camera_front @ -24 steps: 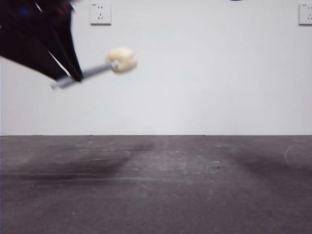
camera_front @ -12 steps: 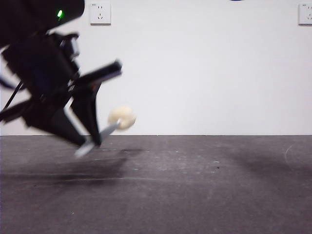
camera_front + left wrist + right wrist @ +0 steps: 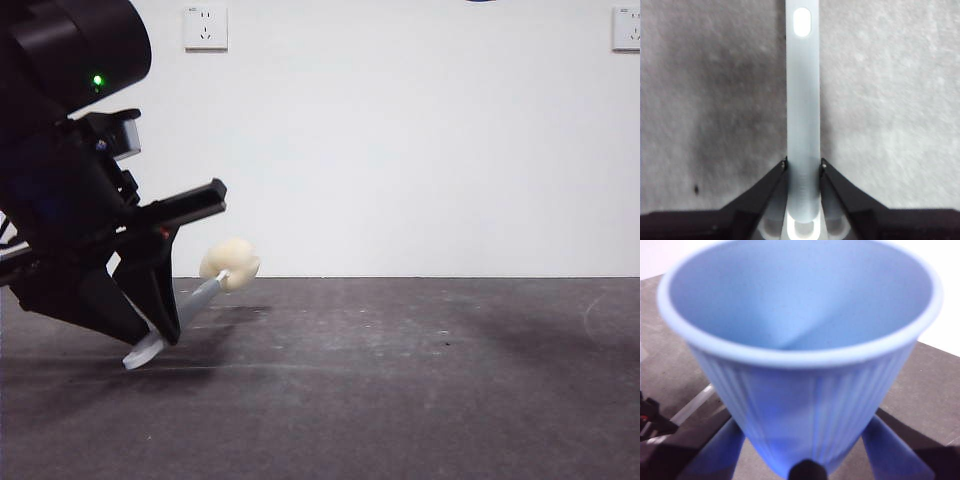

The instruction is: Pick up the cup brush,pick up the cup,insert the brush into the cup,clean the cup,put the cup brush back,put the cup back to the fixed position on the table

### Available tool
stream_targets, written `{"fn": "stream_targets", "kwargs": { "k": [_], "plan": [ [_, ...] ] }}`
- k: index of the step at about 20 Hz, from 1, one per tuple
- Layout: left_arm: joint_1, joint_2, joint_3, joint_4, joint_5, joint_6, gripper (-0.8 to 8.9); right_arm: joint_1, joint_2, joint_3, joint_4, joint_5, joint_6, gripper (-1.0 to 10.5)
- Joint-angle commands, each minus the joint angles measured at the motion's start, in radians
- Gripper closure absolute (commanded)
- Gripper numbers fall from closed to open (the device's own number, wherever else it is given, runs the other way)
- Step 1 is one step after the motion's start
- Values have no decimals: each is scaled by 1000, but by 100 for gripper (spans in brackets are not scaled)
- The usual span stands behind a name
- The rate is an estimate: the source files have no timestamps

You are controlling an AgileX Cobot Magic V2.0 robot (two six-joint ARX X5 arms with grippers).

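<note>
Left end effector (image 3: 803,167) clamps cup brush (image 3: 802,115) handle low over table (image 3: 400,380); right end effector (image 3: 805,460) grips cup (image 3: 800,340)

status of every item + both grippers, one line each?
cup brush: gripped by its handle, tilted, looped tip low near the table, sponge head raised.
cup: held, open mouth toward the wrist camera, nothing inside.
left gripper: shut on the brush handle.
right gripper: around the cup's lower part.

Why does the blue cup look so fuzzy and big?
Right wrist view: the cup fills the frame, too close, so its rim blurs. Left wrist view: the cup brush handle looks soft too. Front view: sharper, with dim shadows on the table.
</note>
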Motion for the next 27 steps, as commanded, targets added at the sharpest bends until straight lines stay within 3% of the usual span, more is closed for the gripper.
{"fn": "stream_targets", "kwargs": {
  "k": [1,11,14,15,23,27],
  "plan": [
    [4,40,-3,13,2,45,822,0,-1,3,10,0,21,964],
    [4,85,-3,11,24,7,787,1,-1,3,-2,-2,32,964],
    [4,85,0,16,61,-8,447,1,-1,3,-10,-2,35,964],
    [4,85,5,17,73,-8,429,1,-1,3,-9,-2,35,964],
    [4,64,43,0,84,-6,428,1,-1,3,-9,-1,35,964],
    [4,-58,43,-7,83,-3,428,1,13,3,-8,-2,29,964]
  ]
}}
